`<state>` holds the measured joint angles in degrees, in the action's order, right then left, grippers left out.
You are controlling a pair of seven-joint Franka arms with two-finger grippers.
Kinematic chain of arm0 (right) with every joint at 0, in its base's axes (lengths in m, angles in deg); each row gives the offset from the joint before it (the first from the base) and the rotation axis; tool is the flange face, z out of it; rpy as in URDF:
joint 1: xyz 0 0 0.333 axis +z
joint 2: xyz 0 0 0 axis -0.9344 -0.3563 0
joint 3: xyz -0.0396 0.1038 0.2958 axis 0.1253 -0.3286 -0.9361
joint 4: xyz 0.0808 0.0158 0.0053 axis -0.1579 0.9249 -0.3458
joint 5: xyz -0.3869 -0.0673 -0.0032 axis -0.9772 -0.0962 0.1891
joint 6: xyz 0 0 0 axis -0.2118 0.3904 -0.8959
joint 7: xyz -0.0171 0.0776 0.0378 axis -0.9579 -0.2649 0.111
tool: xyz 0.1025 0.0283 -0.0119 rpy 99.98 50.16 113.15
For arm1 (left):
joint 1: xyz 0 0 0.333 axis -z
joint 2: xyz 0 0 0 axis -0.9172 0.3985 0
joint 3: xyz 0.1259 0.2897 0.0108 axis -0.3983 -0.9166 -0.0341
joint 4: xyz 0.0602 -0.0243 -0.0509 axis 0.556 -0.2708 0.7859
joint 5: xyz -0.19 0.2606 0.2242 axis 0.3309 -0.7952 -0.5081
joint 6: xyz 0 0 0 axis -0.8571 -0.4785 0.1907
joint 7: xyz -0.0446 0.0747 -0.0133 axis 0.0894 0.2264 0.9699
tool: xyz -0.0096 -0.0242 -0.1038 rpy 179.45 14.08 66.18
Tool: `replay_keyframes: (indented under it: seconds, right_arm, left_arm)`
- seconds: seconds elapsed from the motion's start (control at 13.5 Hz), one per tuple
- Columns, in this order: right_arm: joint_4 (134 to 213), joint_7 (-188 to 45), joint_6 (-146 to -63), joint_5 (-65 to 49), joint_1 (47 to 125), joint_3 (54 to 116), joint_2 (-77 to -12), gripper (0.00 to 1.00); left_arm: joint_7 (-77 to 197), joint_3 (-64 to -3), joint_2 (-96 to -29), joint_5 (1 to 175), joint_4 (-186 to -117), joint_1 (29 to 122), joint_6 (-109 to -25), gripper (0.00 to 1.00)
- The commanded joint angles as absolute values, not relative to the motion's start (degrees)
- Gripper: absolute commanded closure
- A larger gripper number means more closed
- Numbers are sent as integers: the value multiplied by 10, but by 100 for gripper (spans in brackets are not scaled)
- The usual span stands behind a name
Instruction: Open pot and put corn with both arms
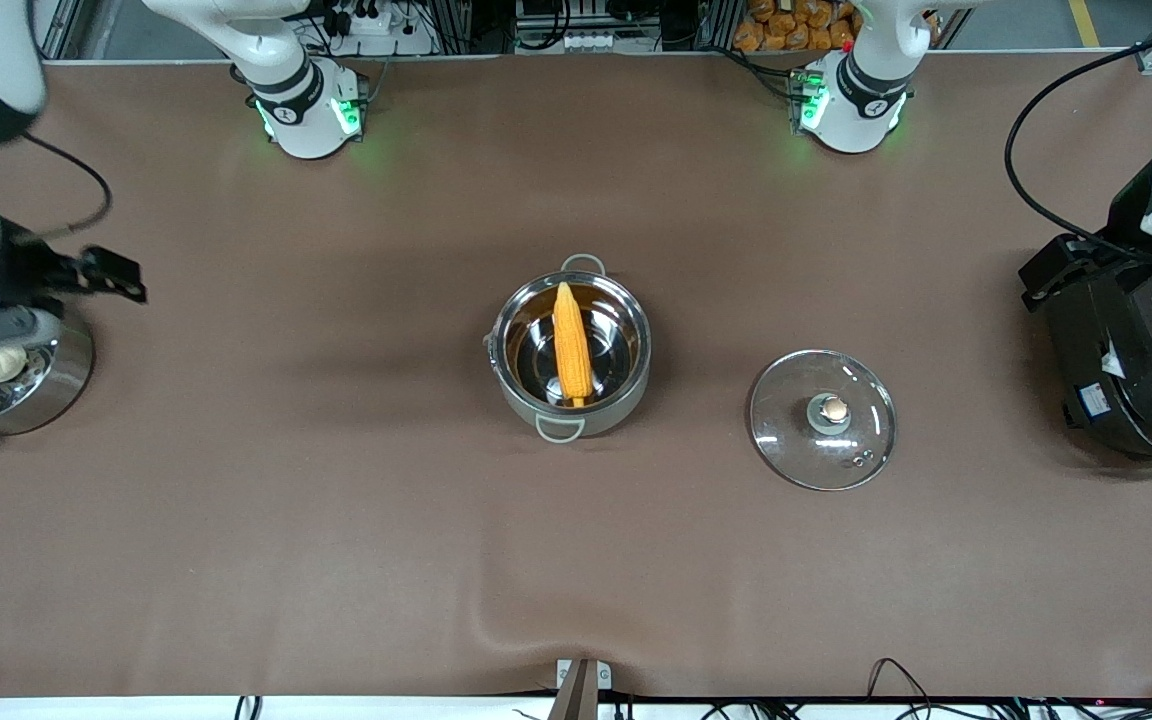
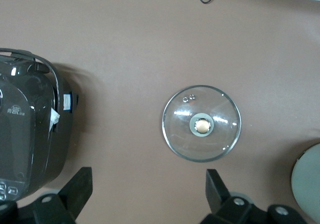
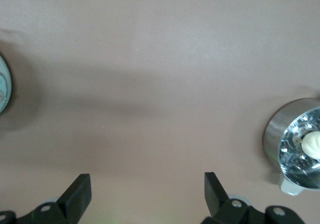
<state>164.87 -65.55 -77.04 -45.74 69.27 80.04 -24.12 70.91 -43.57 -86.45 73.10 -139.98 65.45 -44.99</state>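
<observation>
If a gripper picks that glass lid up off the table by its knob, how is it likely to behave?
The lid lies flat, knob up, beside the pot. Clear glass: probably fragile and fairly heavy for its size. The small round metallic knob may be slippery, so the lid could tilt in a pinch.

even overhead light, soft shadows beside the pot (image 1: 572,352) — glare on its steel, wrist views slightly soft

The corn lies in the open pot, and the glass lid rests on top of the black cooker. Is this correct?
Not quite. The corn does lie in the open pot, but the front view shows the glass lid flat on the table, between the pot and the black cooker.
</observation>
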Motion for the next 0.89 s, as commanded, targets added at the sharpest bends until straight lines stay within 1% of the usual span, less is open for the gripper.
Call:
replay_keyframes:
  seconds: [0.0, 0.3, 0.81]
  right_arm:
    - [1676, -658, -760, -456, 684, 790, -190, 0]
    - [1674, -692, -760, -432, 676, 790, -179, 0]
    - [1670, -702, -746, -432, 660, 790, -166, 0]
  left_arm:
    - [683, -442, -872, 767, -1395, 656, -418, 0]
    - [641, -438, -872, 771, -1395, 656, -381, 0]
    - [611, -435, -873, 771, -1388, 657, -366, 0]
